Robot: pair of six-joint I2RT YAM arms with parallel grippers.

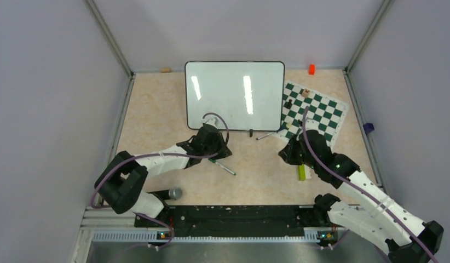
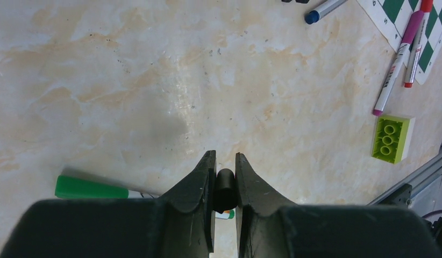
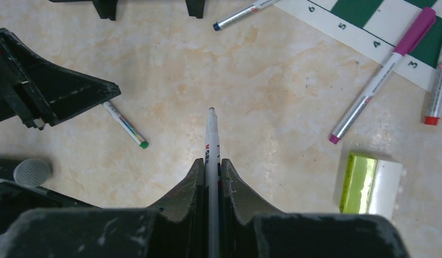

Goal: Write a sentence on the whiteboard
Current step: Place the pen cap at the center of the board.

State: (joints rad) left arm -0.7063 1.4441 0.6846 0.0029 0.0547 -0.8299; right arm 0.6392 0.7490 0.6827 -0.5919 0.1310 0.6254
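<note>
a marble-patterned table [image 1: 157, 109] carried a whiteboard [image 1: 234, 93] standing at the middle of its far edge. its long side ran left to right and its white face was turned toward the arms. a green-and-white chess mat [image 1: 316, 109] lay askew just beside the board's right end, toward the table's far right corner. a purple marker [image 2: 393, 67] and a red marker [image 2: 418, 43] lay across the mat's near edge. a blue-capped marker [image 2: 323, 9] lay near the board's feet, and a lime toy brick [image 2: 392, 138] sat closer to the table's near edge. a green-ended marker [image 2: 90, 187] lay on the table under the left gripper [image 2: 224, 161], whose fingers stood narrow, pinching a black cap [image 2: 225, 188]. the right gripper [image 3: 211, 164], in front of the mat, was clamped on a white marker [image 3: 210, 137]. the barrel ran in line with the fingers, its bare tip pointing down and to the left.
</note>
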